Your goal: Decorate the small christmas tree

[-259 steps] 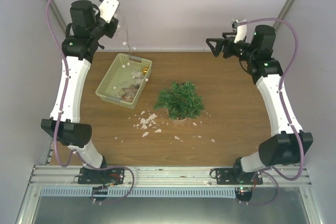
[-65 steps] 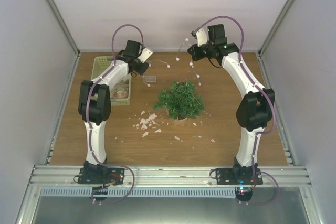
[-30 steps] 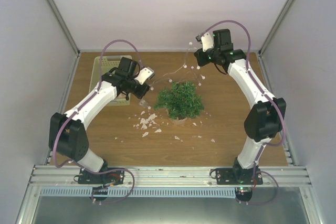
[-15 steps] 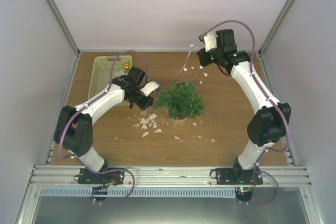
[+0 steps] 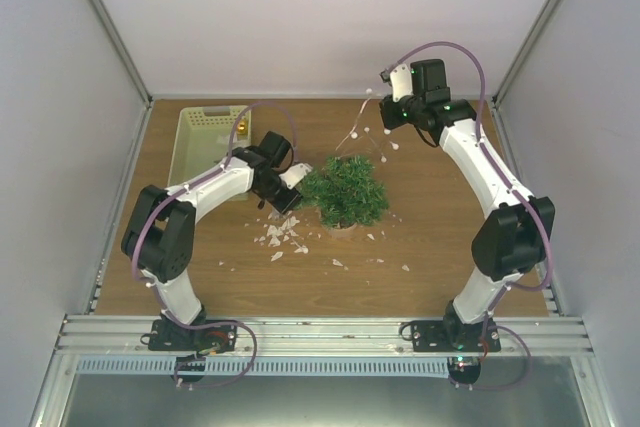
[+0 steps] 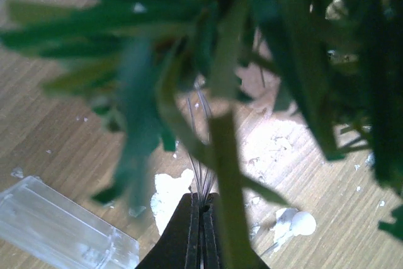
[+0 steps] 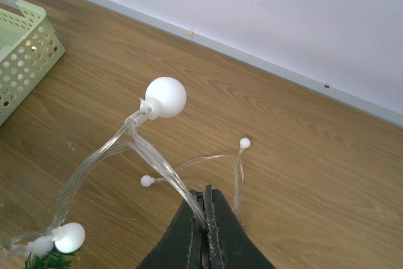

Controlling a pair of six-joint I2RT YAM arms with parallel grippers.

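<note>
Draping of a light string [image 5: 372, 133] over the small christmas tree [image 5: 343, 190] is judged to be the step in hand. The tree is seen upright near the middle of the wooden surface [image 5: 450, 247]. The pale basket [image 5: 184, 143] sits well apart at the back left, and white flakes [image 5: 280, 237] are scattered just in front of the tree on its left.

The left jaws are pressed fully together on a few thin clear wires, low at the tree's left flank, so close that blurred green needles fill the left wrist view. A clear plastic case [image 6: 60, 226] (probably the string's battery box, though that cannot be confirmed) lies on the surface below, and a white bulb [image 6: 303, 223] lies on the wood to the other side of the jaws.

The right jaws, likewise fully closed, are pinched on the clear wires at a raised point behind the tree and apart from it. Round white bulbs [image 7: 165, 97] are fanned out in the air above the wood. How much of the string already rests on the branches cannot be told.

The next move is judged to call for the raised end to be carried across or around the crown and lowered, so that bulbs are caught among the needles once the low end has been let go. The thin wires should not be drawn taut, since so light a tree could be tipped or dragged.
</note>
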